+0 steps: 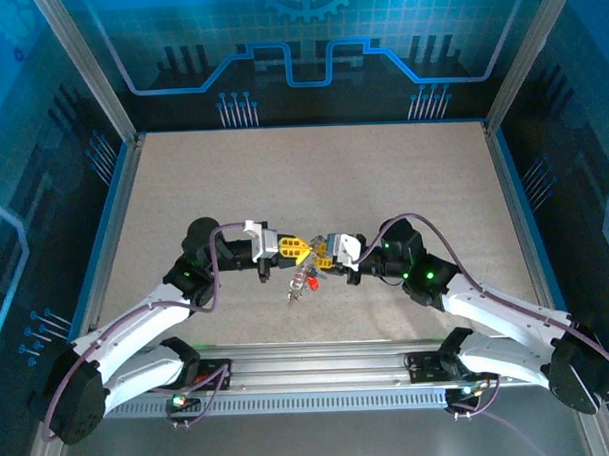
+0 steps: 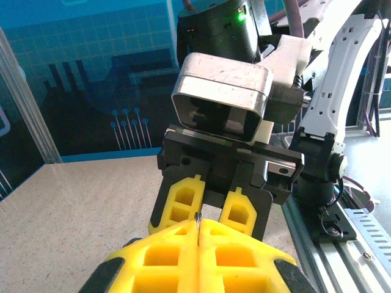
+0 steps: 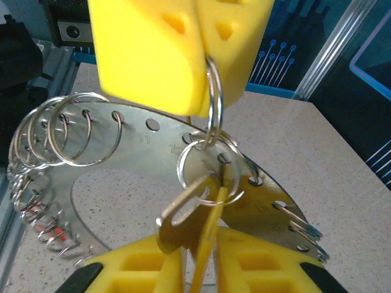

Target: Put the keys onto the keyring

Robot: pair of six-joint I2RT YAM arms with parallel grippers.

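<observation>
My two grippers meet nose to nose above the table's middle. The left gripper [image 1: 297, 250] [image 2: 198, 223] is shut on a thin silver split ring [image 3: 214, 104]; its yellow fingers [image 3: 153, 55] come down from above in the right wrist view. From that ring hangs the keyring [image 3: 140, 146], a flat silver band with holes carrying several small rings. The right gripper [image 1: 320, 255] [image 3: 198, 256] is closing on the yellow key [image 3: 211, 229], seen edge on, with a silver blade [image 3: 183, 217] beside it. The red key [image 1: 314, 285] dangles below the grippers. The blue key is hidden.
The speckled table [image 1: 313, 178] stretches open behind and to both sides of the grippers. An aluminium rail [image 1: 320, 373] runs along the near edge between the arm bases. Blue panel walls enclose the table. The right arm's camera housing [image 2: 220, 110] faces the left wrist closely.
</observation>
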